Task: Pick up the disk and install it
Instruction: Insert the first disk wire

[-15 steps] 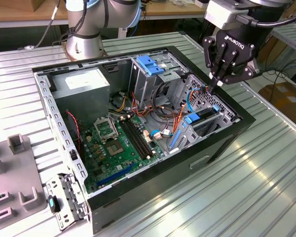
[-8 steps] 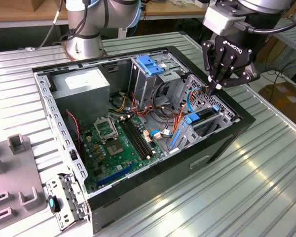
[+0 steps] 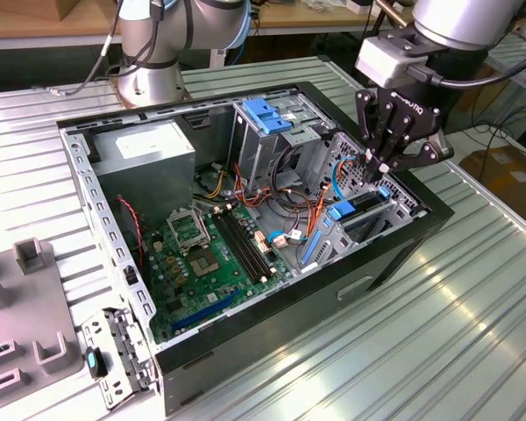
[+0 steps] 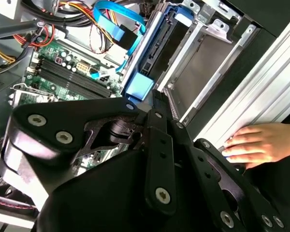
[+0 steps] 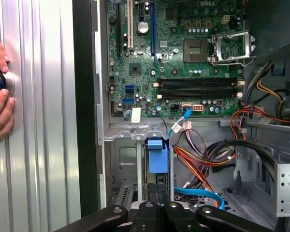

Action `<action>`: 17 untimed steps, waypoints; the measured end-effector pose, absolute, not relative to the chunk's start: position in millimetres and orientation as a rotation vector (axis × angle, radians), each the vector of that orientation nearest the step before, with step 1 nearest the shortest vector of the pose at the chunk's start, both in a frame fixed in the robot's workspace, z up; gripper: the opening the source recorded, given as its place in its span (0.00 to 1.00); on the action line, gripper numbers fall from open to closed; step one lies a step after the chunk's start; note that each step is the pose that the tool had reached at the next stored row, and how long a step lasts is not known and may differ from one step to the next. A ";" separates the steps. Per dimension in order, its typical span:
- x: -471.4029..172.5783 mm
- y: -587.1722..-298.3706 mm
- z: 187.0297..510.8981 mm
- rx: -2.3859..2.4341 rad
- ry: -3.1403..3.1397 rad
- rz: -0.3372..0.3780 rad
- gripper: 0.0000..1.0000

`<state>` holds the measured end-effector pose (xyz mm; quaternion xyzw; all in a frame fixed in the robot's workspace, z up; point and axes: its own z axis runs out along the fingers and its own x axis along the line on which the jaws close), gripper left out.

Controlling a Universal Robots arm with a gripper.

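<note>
Silver blue-tabbed disk [image 5: 157,164] upright inside open black computer case [image 3: 272,338]; orange-black wire bundle [image 5: 203,159] beside disk. Black gripper [image 3: 374,171] directly over disk; grip cannot be determined.

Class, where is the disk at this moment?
In the exterior view, the disk stands on edge in the drive bay at the exterior view's right end of the open computer case, directly under the gripper and beside the motherboard.

Silver arm [image 3: 473,17], pale wrist box [image 3: 387,60] — black linked fingers [image 3: 394,132], silver screws, seemingly cabled.
</note>
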<state>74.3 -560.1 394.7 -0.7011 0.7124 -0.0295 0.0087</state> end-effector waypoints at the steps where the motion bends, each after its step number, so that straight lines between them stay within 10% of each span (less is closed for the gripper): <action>1: 76.2 -560.3 392.0 -2.190 2.226 -0.092 0.12; 17: 92.2 -560.4 354.6 -2.190 2.226 -0.092 0.12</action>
